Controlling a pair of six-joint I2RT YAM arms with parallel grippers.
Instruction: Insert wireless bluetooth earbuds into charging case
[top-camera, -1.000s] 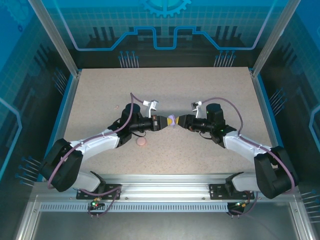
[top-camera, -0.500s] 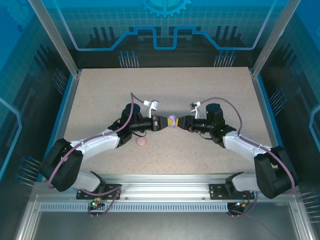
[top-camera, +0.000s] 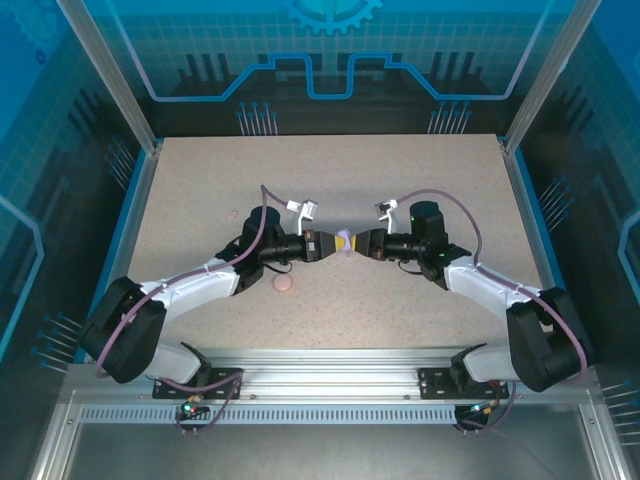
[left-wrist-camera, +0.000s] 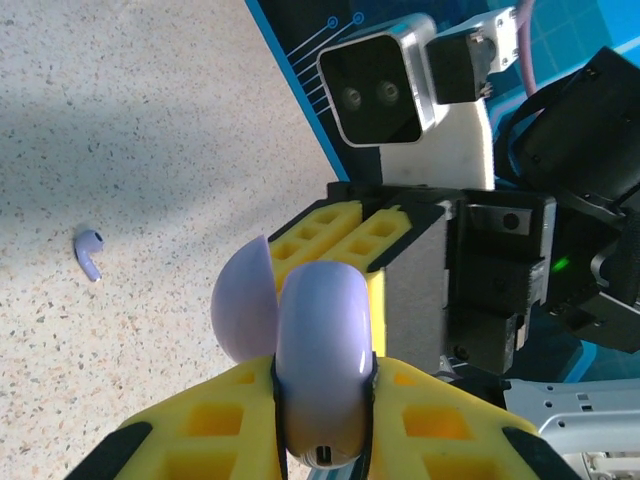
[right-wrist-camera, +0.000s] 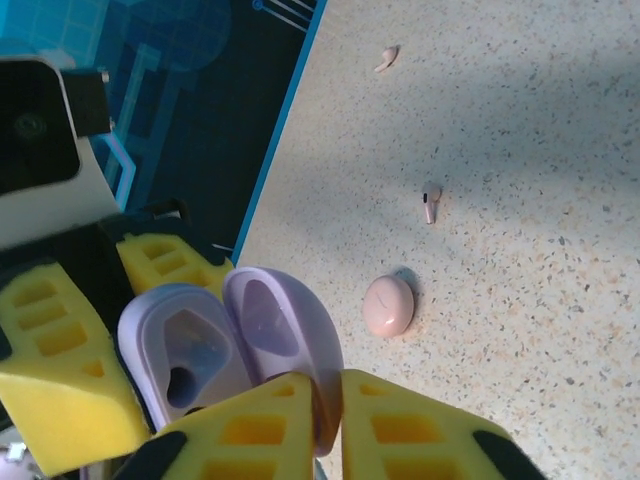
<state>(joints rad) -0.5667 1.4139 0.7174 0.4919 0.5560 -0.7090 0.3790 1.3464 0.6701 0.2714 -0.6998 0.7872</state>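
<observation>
Blue-lit enclosure walls (top-camera: 330, 60) surround a speckled beige desk (top-camera: 400, 180). We observe both arms meeting tip to tip above the middle of the desk, with the purple case (left-wrist-camera: 320, 340) between them.

Left jaws: closed firmly on the body of the purple case, with one yellow pad (left-wrist-camera: 430, 425) on each side of it. The lid (left-wrist-camera: 243, 300) stands swung open on the side facing the right jaws.

Right jaws: closed down to a thin slit. Their yellow pads (right-wrist-camera: 400, 430) pinch the rim of the open lid. The right wrist view looks into the case body, where a dark recess shows. We cannot tell whether a bud is seated there.

Loose parts on the desk:
- The purple earbud (left-wrist-camera: 90, 252) lies flat, well apart from the left jaws and off to their left.
- The pink case (right-wrist-camera: 389, 305) lies shut, ahead of the right jaws and slightly to their right.
- A small pale earbud (right-wrist-camera: 431, 205) lies near the pink case, farther from the right jaws.
- A second pale earbud (right-wrist-camera: 387, 58) lies farthest ahead of the right jaws, near the desk edge.
</observation>
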